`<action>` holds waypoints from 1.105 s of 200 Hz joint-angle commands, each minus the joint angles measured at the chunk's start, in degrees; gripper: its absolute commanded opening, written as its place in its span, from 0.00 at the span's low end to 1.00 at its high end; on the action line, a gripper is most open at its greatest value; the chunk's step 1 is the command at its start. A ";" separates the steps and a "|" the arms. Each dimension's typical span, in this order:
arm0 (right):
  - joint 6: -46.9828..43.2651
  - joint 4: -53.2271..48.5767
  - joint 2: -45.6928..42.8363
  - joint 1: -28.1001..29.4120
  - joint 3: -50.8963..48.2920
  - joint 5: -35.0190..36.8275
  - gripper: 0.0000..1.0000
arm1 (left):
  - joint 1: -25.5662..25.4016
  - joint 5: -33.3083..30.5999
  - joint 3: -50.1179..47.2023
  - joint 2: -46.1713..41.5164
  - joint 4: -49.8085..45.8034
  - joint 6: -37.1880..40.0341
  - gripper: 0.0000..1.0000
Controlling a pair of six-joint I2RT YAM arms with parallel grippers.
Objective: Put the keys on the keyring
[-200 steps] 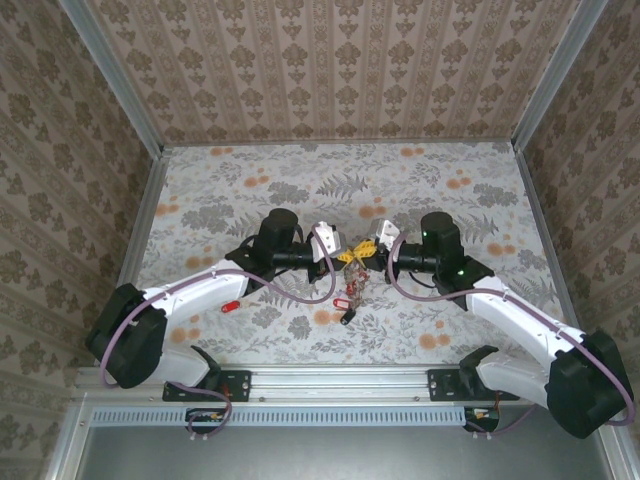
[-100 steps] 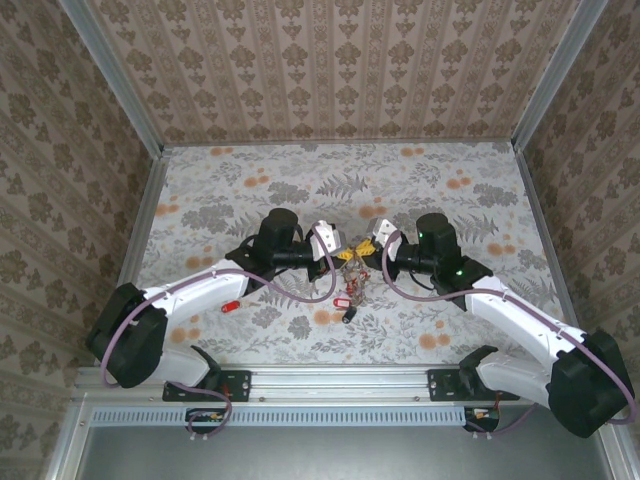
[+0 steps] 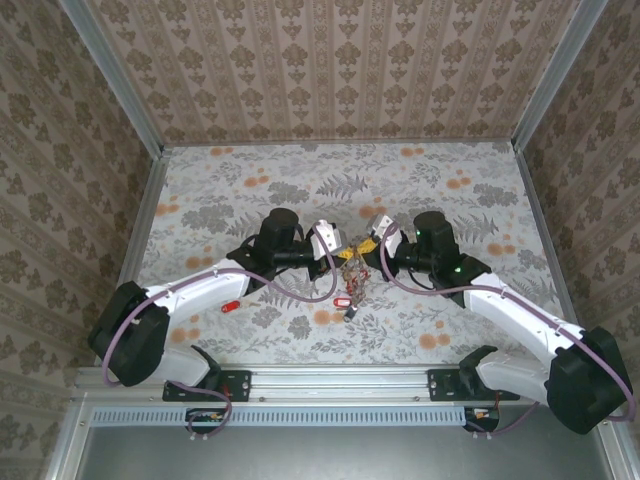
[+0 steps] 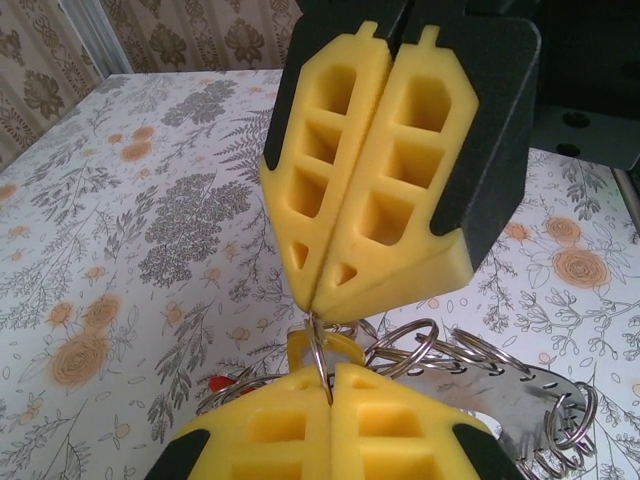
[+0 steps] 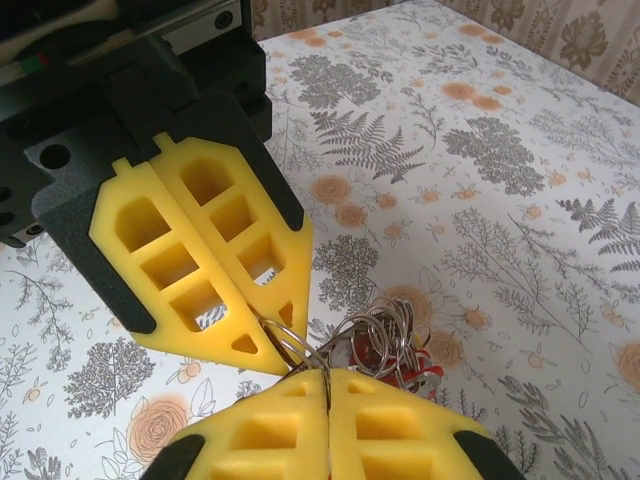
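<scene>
You've got the left gripper [image 4: 330,370] and right gripper [image 5: 327,376] both clamped on one thin wire ring [image 4: 321,345], with the keys [image 3: 350,290] hanging at six o'clock.

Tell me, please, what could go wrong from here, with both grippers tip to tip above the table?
1. The left gripper and right gripper seem to pinch one thin split ring by their tips; it could slip and drop the keyring.
2. Their tips almost touch, so a small push may make them collide.
3. One red key lies by the left arm and may be swept away.
</scene>
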 commanded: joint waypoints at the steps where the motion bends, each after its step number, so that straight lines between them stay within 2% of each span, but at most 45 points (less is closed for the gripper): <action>1: 1.18 -1.91 0.47 -1.05 1.21 5.03 0.12 | -0.83 4.70 1.08 -0.73 4.49 -0.24 0.00; 28: 0.89 -3.23 0.11 -1.66 1.45 5.61 0.18 | -0.74 4.68 1.05 -0.81 4.46 -0.06 0.00; 84: -1.62 -6.29 -3.16 -2.43 2.79 4.78 0.21 | -0.71 6.12 1.82 0.04 4.29 0.00 0.00; 101: -3.69 -7.48 -5.03 -3.43 2.78 4.49 0.28 | -0.66 6.73 1.93 0.29 4.44 -0.05 0.00; 135: -8.78 -14.93 -5.69 -7.23 5.96 -5.46 0.32 | -0.49 7.94 2.38 0.61 4.26 0.14 0.00; 187: -15.18 -18.62 -3.99 -7.59 8.70 -19.36 0.33 | -0.32 9.42 3.61 0.73 2.65 0.54 0.00; 221: -17.62 -17.17 -3.28 -7.31 8.30 -19.20 0.33 | -0.31 10.87 4.42 1.04 1.90 0.55 0.00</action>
